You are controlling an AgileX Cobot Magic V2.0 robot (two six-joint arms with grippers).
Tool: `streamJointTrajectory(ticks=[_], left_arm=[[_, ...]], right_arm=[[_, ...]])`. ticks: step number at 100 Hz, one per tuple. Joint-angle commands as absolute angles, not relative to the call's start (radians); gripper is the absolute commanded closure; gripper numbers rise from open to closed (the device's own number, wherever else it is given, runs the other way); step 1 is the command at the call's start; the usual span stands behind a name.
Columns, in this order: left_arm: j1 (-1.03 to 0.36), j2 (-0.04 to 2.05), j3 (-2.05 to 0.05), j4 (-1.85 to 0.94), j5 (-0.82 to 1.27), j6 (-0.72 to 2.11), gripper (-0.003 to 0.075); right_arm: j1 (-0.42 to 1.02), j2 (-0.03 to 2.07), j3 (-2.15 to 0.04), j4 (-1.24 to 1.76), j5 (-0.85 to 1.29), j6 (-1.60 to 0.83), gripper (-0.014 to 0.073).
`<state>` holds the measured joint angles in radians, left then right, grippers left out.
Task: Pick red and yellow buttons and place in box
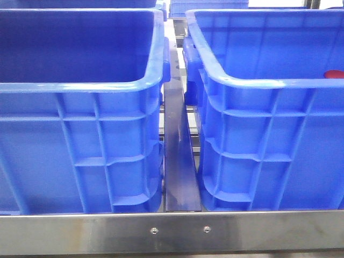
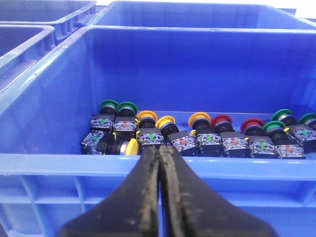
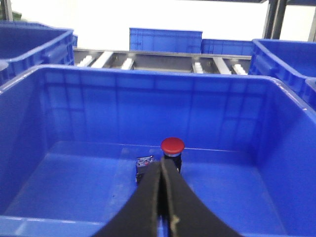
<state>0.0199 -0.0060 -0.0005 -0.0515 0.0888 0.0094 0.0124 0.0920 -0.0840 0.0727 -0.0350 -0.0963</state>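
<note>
Both pincers pressed together, empty; spread left pincer (image 2: pixel 160 163) before descending on yellow button (image 2: pixel 131 146), avoiding green buttons (image 2: pixel 118 106).

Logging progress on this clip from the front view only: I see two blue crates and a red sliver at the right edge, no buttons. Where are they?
Observer: The left wrist view shows a blue crate holding a row of green, yellow and red push-buttons.
Operator: Any button lying apart from that lot?
Observer: Yes. In the right wrist view one red button stands upright in a second blue crate, with a small contact block beside it.
Operator: Is either claw carrying anything?
Observer: No. The left claw and the right claw are both shut, with nothing seen between their fingers.
</note>
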Motion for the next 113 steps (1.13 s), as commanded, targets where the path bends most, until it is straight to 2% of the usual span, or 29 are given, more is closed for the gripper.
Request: streamJointTrajectory(ticks=[1,17,25,113], left_arm=[[0.02,-0.037,0.02,-0.052,0.01,0.0,0.0741],[0.02,-0.037,0.02,-0.052,0.01,0.0,0.0741],[0.02,-0.037,0.02,-0.052,0.01,0.0,0.0741],[0.02,-0.037,0.018,-0.052,0.01,0.0,0.0741]], right_arm=[[-0.009,0.081,-0.074,-0.032,-0.182,0.0,0.0661],[-0.055,0.026,0.039,-0.058,-0.252,0.076,0.0661],[-0.059,-0.038,0.034,-0.087,-0.133,0.083,0.0661],[-0.059,-0.031,0.034,-0.093,-0.114,0.088,0.0661]])
